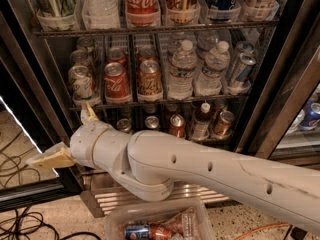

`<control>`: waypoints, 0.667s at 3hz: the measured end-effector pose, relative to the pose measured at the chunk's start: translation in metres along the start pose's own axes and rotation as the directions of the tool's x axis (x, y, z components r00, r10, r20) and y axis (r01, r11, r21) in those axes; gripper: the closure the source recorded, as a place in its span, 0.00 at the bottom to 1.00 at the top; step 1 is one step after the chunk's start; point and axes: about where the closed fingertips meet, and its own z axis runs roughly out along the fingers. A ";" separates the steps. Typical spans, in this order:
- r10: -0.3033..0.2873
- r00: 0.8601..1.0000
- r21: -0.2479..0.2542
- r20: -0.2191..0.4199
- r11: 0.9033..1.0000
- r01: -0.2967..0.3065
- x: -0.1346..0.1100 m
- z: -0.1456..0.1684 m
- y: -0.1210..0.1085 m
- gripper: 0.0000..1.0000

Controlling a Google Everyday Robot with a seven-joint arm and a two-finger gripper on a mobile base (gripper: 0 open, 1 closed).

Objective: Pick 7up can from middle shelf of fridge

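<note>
Gripper [61, 134], a two-finger tool with beige pads on a thick white jointed arm [200, 169], is held low at the left of the tall black-framed glass-door fridge [281, 74], below and in front of the dark wire middle shelf [165, 102]. Its fingers [88, 113] are spread wide apart, one pointing up at the thin front rail and the other out to the left, and nothing is held between them.

The whitish-silver 7up can with green markings [81, 82] is stood upright at the front of the leftmost lane, just above the raised finger. A red Coca-Cola can [116, 82] is set just beside it on the right, and further cans [80, 58] are lined up behind it.

For a clean grasp, the wrist should probably be lifted above the rail and levelled, so that the can is straddled at mid-body. The gap to the red can looks narrow, so one finger must be slipped in carefully. The can would then be raised clear of the rail before being drawn out.
</note>
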 end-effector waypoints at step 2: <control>0.020 0.999 0.019 0.032 1.000 -0.020 0.005 0.002 -0.004 0.00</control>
